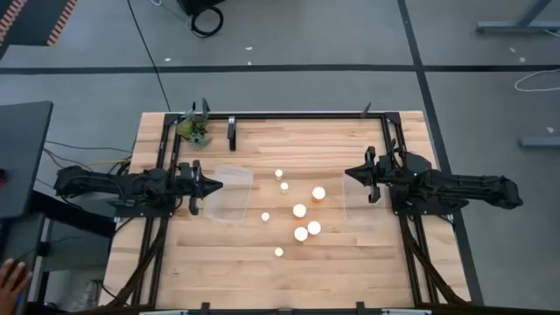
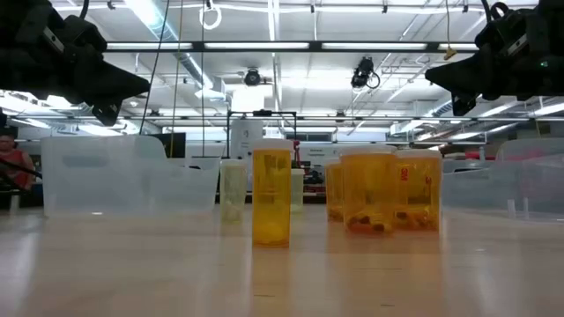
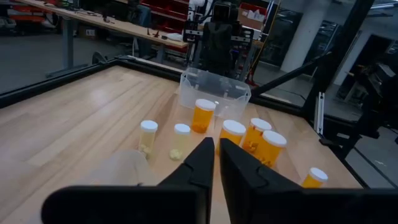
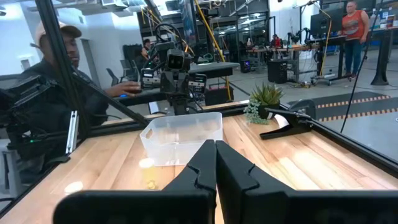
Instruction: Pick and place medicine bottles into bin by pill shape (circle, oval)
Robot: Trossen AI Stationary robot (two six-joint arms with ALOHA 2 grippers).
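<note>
Fingers pressed together on both sides, nothing held: left fingers (image 1: 216, 184) over the clear bin (image 1: 229, 195) near the desk's (image 1: 175, 262) left edge, right fingers (image 1: 350, 174) by the right-edge bin (image 1: 360, 203). Medicine bottles (image 1: 300, 211) stand upright, loosely clustered mid-desk between the bins. Green plant (image 1: 194, 129) at far-left corner.

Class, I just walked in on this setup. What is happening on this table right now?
Nothing is being handled yet. Two robot arms wait at opposite sides of the wooden table, the left tool and right tool both shut and empty. About eight medicine bottles with white caps stand loose in the middle. A clear bin sits by the left arm and another clear bin by the right arm; neither appears to hold a bottle. A small green plant sits at a far corner.
</note>
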